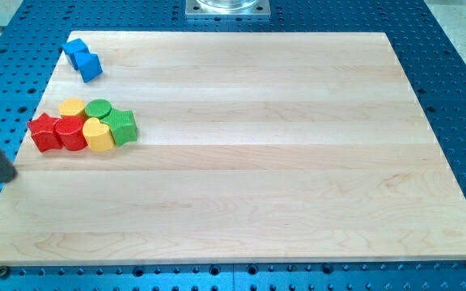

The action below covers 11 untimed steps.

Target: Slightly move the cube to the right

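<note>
Blue cube [91,65] sat near the wooden table's [249,153] top-left corner, touching a second blue block [76,51].
From the one camera: my tip [6,177], a dark rod with no hand to open or close, rested at the table's left edge, well below the cube, just beside a cluster: red star [45,132], red cylinder [71,132], yellow heart [98,135], green star [123,126], green cylinder [99,108], yellow block [73,107].
</note>
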Tool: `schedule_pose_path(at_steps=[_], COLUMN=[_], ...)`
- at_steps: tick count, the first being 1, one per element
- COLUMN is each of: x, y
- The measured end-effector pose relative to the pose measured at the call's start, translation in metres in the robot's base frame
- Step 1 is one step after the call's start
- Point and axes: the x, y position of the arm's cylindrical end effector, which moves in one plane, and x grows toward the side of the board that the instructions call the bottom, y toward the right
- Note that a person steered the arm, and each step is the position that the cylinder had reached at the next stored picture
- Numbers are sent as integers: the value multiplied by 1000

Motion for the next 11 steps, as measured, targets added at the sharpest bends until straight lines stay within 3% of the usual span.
schedule_pose_path(at_steps=[3, 6, 9, 10, 11], x=[-50, -53, -222, -264, -276], y=[27, -1, 14, 14, 11])
